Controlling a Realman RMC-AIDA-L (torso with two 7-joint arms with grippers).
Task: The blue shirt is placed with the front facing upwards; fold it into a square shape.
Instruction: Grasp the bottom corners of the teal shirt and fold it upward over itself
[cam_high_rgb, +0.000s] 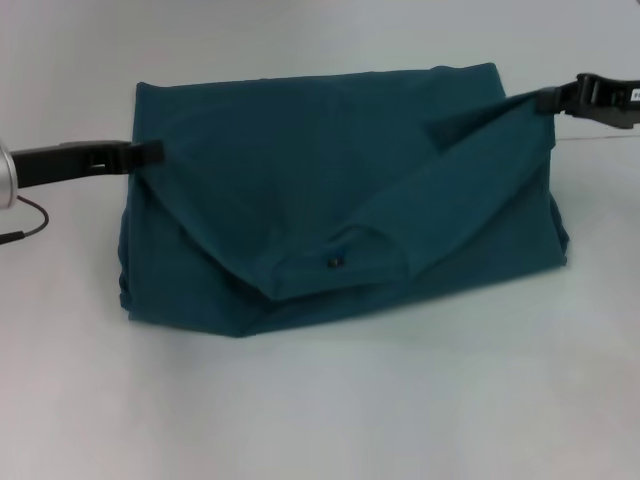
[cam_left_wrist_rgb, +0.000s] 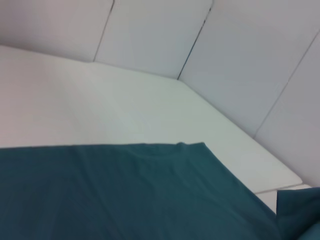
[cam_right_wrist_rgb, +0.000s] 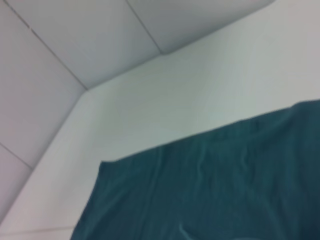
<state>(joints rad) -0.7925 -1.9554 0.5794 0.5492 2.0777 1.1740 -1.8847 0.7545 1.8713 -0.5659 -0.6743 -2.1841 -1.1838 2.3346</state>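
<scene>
The white worktop (cam_high_rgb: 320, 420) carries the blue shirt (cam_high_rgb: 330, 190), which lies in its middle as a wide folded bundle with both sides turned inward. The left pincer (cam_high_rgb: 150, 152) is clamped on the shirt's left edge. The right pincer (cam_high_rgb: 548, 99) is clamped on the upper right corner, and lifts it.

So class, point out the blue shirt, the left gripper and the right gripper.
blue shirt (cam_high_rgb: 300, 160): head view, flat upper panel.
left gripper (cam_high_rgb: 150, 151): head view, tip at the shirt's left edge.
right gripper (cam_high_rgb: 548, 99): head view, tip at the shirt's right corner.
</scene>
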